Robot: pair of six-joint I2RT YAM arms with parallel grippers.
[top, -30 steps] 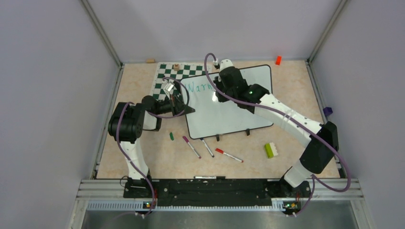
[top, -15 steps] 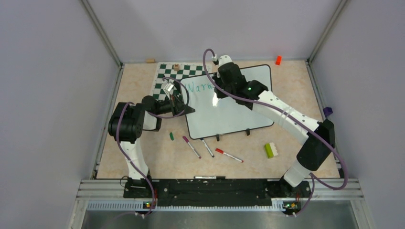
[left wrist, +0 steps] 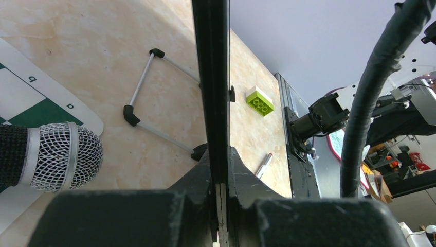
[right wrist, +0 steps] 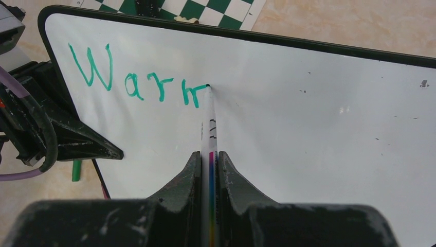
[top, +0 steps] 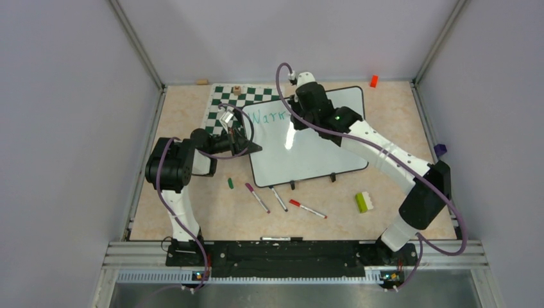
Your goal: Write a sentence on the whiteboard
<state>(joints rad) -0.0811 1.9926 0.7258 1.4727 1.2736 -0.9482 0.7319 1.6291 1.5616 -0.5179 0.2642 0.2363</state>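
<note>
The whiteboard (top: 314, 144) lies tilted on the table, its white face filling the right wrist view (right wrist: 308, 113). The sentence (right wrist: 133, 77) stands as teal letters "War" plus a partly drawn letter near the board's top left corner (top: 266, 117). My right gripper (right wrist: 209, 157) is shut on a white marker (right wrist: 210, 123), whose tip touches the board at the end of the last stroke. Seen from above, that gripper (top: 296, 109) hovers over the board's upper part. My left gripper (left wrist: 218, 154) is shut on the whiteboard's thin black edge (left wrist: 212, 77), at the board's left side (top: 247, 146).
A green-and-white chess mat (top: 224, 106) lies under the board's far left corner. Three loose markers (top: 278, 199) and a green cap (top: 230, 183) lie in front of the board. A green brick (top: 364, 202), an orange block (top: 373, 81) and a microphone (left wrist: 51, 157) are nearby.
My right gripper has shifted slightly up and to the right along the board with the marker, lengthening the last teal letter. The left arm and the board have stayed still.
</note>
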